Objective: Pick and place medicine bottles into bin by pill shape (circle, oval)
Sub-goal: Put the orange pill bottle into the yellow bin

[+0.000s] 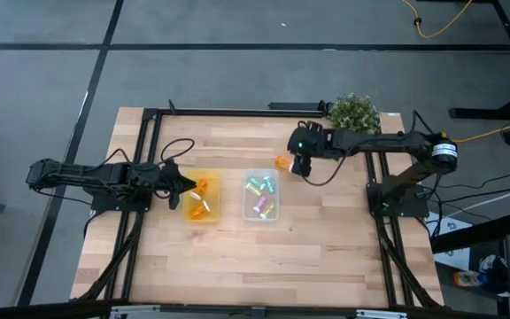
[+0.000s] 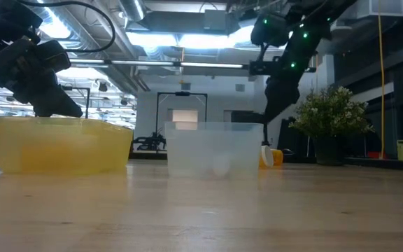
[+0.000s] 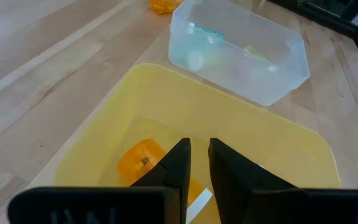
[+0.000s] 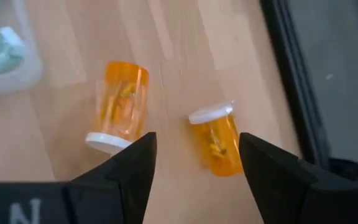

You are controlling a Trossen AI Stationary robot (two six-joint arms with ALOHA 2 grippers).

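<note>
Two orange medicine bottles with white caps lie on their sides on the wood: one (image 4: pixel 122 106) nearer the clear bin, the other (image 4: pixel 216 140) between my right gripper's fingers as seen from the wrist. My right gripper (image 4: pixel 197 168) hangs open above them, slanting down and touching neither; in the high view it (image 1: pixel 297 165) stands right of the clear bin (image 1: pixel 260 211), which holds pale teal bottles (image 1: pixel 257 186). My left gripper (image 1: pixel 184 183) waits over the yellow bin (image 1: pixel 200 215), its fingers almost together, above an orange bottle (image 3: pixel 140 163) inside.
A potted plant (image 1: pixel 354 112) stands at the far edge behind my right arm. Black frame rails (image 1: pixel 149 142) run along the table's left and right sides. Bare wood lies between the bins and the near edge.
</note>
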